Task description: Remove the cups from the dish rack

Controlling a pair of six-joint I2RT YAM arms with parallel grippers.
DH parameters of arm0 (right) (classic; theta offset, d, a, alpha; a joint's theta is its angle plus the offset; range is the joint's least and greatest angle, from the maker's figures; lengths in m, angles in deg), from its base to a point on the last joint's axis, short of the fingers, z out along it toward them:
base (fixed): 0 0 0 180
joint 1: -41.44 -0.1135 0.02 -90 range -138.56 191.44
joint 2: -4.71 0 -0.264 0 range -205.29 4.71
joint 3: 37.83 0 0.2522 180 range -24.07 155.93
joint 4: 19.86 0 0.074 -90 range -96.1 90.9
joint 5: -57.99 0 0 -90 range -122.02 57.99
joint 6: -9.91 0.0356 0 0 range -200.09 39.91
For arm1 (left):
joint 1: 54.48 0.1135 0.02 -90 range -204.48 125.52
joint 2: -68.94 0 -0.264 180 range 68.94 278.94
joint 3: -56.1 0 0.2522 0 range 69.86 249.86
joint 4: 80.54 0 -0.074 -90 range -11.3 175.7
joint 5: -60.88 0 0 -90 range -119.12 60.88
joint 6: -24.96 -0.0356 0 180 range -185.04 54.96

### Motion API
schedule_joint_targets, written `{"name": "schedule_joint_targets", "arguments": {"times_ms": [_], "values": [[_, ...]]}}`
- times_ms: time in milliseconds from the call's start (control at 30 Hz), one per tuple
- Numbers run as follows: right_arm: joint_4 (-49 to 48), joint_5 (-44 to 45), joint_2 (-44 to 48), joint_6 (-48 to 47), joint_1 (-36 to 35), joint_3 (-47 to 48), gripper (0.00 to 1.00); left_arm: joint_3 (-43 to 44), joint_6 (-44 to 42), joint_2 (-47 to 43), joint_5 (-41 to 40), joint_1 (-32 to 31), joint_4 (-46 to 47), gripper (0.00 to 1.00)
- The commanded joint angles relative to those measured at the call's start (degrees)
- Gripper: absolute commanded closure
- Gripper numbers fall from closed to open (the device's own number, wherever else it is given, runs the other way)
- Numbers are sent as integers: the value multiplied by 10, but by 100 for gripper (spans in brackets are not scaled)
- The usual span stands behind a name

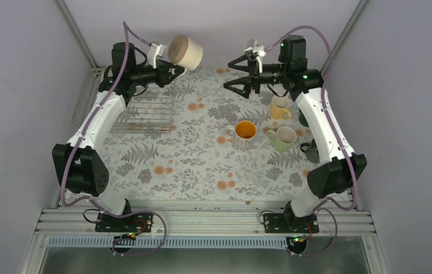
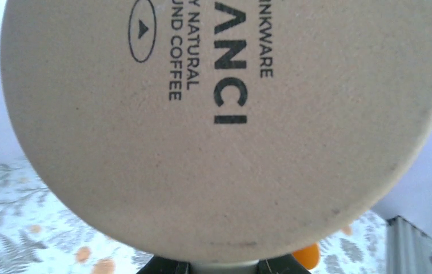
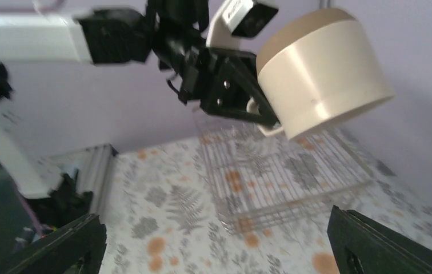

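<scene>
My left gripper is shut on the handle side of the cream-white mug and holds it high above the table, near the back wall. The mug's tan base fills the left wrist view and hides the fingers. In the right wrist view the held mug hangs above the see-through dish rack, which holds no mugs. The rack lies at the back left. My right gripper is open and empty, raised and facing the left arm. The patterned mug, yellow mug and pale green mug stand at the right.
A dark green mug stands at the right edge, partly hidden behind the right arm. The table carries a floral cloth. Pale lilac walls close in on the left, back and right.
</scene>
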Motion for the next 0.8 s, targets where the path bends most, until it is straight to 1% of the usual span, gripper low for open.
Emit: {"name": "schedule_joint_targets", "arguments": {"times_ms": [0,67,133,167,267,367,567,633,767], "values": [[-113,-236,-52,150,59,27,0,-8,61,-29,101,-14,175,98],[-163,-309,-73,210,81,20,0,-27,80,-37,102,-23,217,98],[-178,-334,-83,222,97,14,0,-51,128,-40,109,-37,295,98],[-185,-340,-86,226,99,8,0,-53,130,-38,109,-46,305,98],[-189,-376,-99,232,102,6,0,-36,91,-23,96,-82,272,98],[-180,-364,-102,215,103,14,0,-31,72,-9,85,-110,261,97],[-194,-363,-117,231,103,15,0,-12,62,29,83,-126,251,98],[-194,-368,-117,231,103,14,0,-8,60,38,84,-129,254,98],[-208,-383,-112,252,102,5,3,-30,62,38,71,-131,314,98]]}}
